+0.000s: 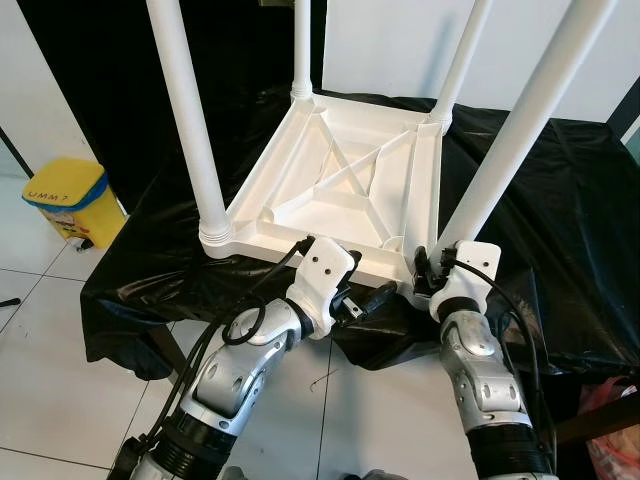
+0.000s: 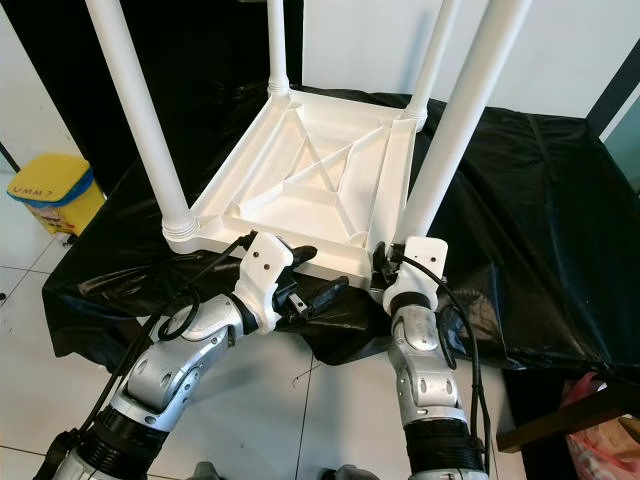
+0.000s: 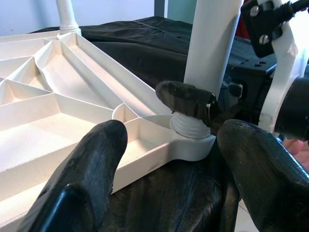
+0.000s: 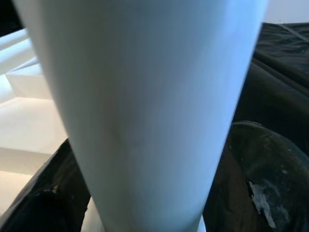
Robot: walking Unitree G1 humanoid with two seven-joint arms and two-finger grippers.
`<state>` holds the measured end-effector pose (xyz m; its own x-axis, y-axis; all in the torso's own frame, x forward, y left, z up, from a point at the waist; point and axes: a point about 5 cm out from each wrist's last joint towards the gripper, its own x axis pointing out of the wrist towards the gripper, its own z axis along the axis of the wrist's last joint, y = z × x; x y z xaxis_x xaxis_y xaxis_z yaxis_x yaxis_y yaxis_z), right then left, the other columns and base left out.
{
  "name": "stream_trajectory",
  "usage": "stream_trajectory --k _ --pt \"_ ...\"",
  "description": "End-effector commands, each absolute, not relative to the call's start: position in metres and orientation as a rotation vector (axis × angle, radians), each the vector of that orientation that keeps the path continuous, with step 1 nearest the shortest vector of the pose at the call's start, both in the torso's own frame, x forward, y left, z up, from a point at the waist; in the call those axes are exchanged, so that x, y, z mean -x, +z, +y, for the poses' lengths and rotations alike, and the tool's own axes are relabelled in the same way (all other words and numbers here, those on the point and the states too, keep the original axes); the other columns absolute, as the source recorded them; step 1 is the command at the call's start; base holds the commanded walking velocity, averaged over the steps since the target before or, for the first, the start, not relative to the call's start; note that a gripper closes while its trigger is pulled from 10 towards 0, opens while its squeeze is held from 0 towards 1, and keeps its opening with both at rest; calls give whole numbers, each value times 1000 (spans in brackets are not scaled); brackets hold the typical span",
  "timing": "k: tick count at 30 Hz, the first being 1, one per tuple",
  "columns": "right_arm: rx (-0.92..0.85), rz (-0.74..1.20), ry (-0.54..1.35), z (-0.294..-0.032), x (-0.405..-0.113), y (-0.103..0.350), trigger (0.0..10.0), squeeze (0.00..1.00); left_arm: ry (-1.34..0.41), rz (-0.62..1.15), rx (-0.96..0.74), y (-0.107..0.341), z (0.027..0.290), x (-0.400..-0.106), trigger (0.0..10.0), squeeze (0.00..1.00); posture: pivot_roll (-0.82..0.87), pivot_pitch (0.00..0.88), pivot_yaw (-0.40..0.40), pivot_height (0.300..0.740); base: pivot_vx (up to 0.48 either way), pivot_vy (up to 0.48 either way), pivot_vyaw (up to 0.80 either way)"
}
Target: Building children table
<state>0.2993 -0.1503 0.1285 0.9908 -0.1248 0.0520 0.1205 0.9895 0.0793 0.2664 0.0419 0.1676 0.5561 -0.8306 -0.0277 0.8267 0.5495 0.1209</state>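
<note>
- Children's table (image 1: 345,175) is lying upside down on a counter (image 1: 560,200) draped in black cloth, its four white legs pointing up.
- We are pinching the near right leg (image 1: 500,170) at its base with our right hand (image 1: 432,268).
- We are holding our left hand (image 1: 372,300) spread by the table's near edge, beside that leg.
- A yellow bin (image 1: 68,198) is standing on the floor to the left.

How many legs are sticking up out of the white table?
4. Near left leg at the front left corner; far left leg at the back left; far right leg at the back right; near right leg at the front right, with the right gripper around its base.
</note>
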Motion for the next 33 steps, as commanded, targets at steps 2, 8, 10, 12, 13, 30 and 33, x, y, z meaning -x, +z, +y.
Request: stream_trajectory --k 2,8,10,12,13,30,33 --pt "-70 -62 -47 -155 -297 127 10000 1000 -1055 -32 -125 166 38 -263 10000 0 -16 51 -72 740 0 0 0" --pt "-48 -82 185 -164 -299 129 10000 1000 -1062 -31 -126 165 36 -262 10000 0 -16 47 -71 740 0 0 0" --pt "-29 -77 243 -167 -301 129 10000 1000 -1065 -31 -127 165 36 -262 10000 0 -16 46 -70 740 0 0 0" --pt "9 -60 327 -170 -303 129 10000 0 -1067 -30 -128 165 36 -262 10000 0 -15 42 -70 740 0 0 0" --pt "9 -60 327 -170 -303 129 10000 0 -1067 -30 -128 165 36 -262 10000 0 -15 42 -70 740 0 0 0" --pt "143 46 440 -184 -330 119 0 0 -1065 -38 -131 166 35 -261 10000 0 8 24 -83 740 0 0 0" --pt "129 48 441 -184 -328 116 0 0 -1062 -36 -130 165 36 -260 10000 0 10 24 -84 740 0 0 0"
